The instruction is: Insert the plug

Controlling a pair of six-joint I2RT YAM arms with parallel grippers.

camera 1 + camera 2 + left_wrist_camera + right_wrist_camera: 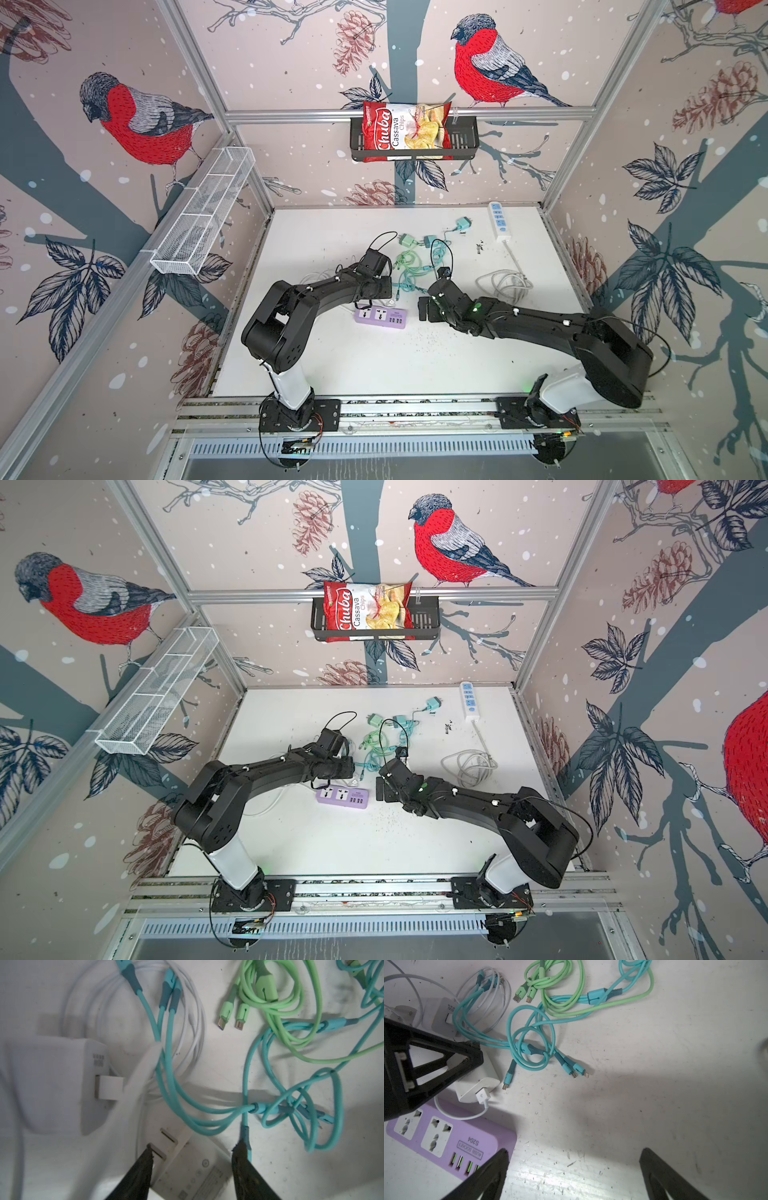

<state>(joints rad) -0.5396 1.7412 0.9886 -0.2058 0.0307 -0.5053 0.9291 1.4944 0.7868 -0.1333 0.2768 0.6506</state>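
Early stage: charger (193,1169) is lying on worktop (633,1084) just beside purple strip (446,1136), unplugged. L fingers (137,1174) are straddling it, can't tell if clamped. R fingers (488,1174) are hanging wide apart, empty. Lift, align, insert all remaining.

White plug (193,1169), edge-cropped and perhaps blurred.
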